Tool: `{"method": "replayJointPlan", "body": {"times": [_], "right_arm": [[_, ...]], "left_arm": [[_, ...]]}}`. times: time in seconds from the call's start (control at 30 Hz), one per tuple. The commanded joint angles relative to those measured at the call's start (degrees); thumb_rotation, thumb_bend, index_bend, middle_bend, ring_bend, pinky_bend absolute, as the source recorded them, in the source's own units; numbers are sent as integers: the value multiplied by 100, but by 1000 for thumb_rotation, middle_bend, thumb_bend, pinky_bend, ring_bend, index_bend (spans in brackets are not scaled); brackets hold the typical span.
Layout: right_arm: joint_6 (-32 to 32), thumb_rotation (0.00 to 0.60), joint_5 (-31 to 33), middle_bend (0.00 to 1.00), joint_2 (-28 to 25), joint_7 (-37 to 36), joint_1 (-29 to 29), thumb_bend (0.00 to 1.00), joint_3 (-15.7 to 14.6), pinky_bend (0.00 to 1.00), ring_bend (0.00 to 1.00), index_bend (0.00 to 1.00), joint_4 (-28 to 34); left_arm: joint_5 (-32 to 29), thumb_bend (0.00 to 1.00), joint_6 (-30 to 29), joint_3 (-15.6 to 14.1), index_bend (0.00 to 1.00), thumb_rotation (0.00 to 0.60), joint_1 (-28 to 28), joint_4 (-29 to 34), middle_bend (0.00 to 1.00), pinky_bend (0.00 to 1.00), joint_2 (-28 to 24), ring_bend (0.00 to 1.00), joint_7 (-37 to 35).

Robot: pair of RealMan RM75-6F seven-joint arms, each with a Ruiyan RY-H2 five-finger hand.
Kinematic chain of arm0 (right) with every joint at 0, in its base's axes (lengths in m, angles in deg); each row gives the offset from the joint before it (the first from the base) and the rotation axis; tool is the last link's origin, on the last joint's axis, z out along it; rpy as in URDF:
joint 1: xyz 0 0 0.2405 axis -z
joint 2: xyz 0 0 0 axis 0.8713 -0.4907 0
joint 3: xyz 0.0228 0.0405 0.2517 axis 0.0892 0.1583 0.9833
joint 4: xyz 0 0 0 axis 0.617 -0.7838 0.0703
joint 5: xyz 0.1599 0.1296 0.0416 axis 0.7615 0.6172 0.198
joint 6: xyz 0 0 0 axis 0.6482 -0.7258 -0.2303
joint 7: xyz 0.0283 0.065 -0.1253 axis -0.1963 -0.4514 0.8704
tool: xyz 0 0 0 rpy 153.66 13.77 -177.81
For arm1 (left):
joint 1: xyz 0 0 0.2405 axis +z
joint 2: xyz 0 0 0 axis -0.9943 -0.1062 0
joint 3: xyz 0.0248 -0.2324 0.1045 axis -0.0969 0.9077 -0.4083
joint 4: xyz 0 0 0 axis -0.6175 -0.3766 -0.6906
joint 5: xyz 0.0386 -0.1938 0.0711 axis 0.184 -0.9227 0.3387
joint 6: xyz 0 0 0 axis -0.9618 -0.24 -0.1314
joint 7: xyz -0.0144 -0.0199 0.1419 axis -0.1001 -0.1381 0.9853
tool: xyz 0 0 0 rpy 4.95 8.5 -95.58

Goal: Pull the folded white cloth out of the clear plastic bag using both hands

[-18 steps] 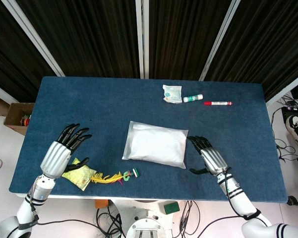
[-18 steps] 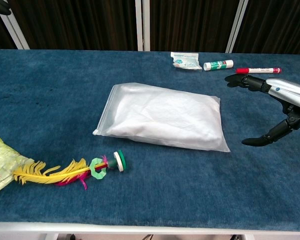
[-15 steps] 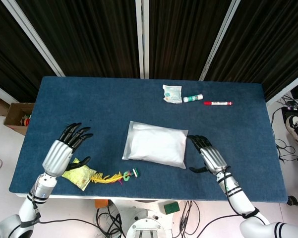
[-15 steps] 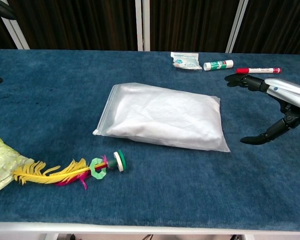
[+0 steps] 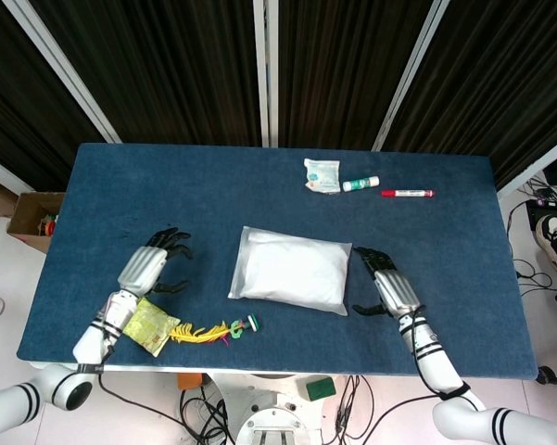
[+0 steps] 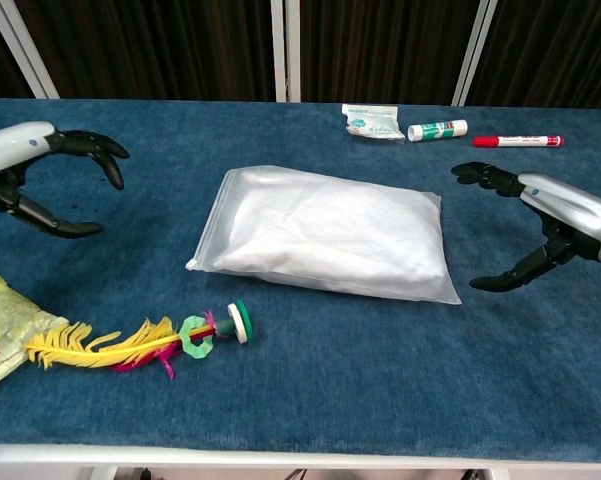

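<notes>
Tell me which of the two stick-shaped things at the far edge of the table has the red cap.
The red marker, the rightmost item in that row. The green-and-white tube beside it, next to the small packet, is shorter, with green markings and no red.

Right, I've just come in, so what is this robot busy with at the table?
It is about to take a white cloth out of a clear plastic bag lying mid-table. Both hands are open and hold nothing: the left hand is off to the bag's left, the right hand just beside its right edge. The bag is untouched.

One clear plastic bag point(image 5: 291, 272) holds one folded white cloth point(image 5: 297, 269). On the desk point(image 5: 204, 195) lie one red marker point(image 5: 407, 193), one glue stick point(image 5: 360, 184), one small packet point(image 5: 322, 174), one feather toy point(image 5: 213, 330) and one yellow wrapper point(image 5: 148, 326).
</notes>
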Motion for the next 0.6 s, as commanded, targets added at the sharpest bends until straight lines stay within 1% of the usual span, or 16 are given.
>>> {"method": "replayJointPlan", "body": {"times": [0.03, 0.2, 0.3, 0.6], "right_arm": [[70, 600, 45, 62, 153, -48, -40, 81, 20, 0, 0, 0, -189], [60, 600, -7, 62, 293, -210, -67, 81, 44, 0, 0, 0, -390], [37, 600, -52, 62, 336, -282, -79, 81, 53, 0, 0, 0, -464], [-5, 600, -148, 63, 407, -436, -104, 81, 58, 0, 0, 0, -571]], "left_arm": [[-358, 240, 681, 154, 402, 600, -472, -643, 150, 90, 473, 38, -410], [-345, 261, 896, 161, 409, 600, -719, -1168, 150, 90, 891, 37, -550], [-303, 281, 913, 174, 426, 600, -809, -1276, 150, 89, 1035, 36, -744], [-97, 288, 916, 127, 437, 600, -1064, -1455, 150, 87, 1347, 35, -1123]]}}
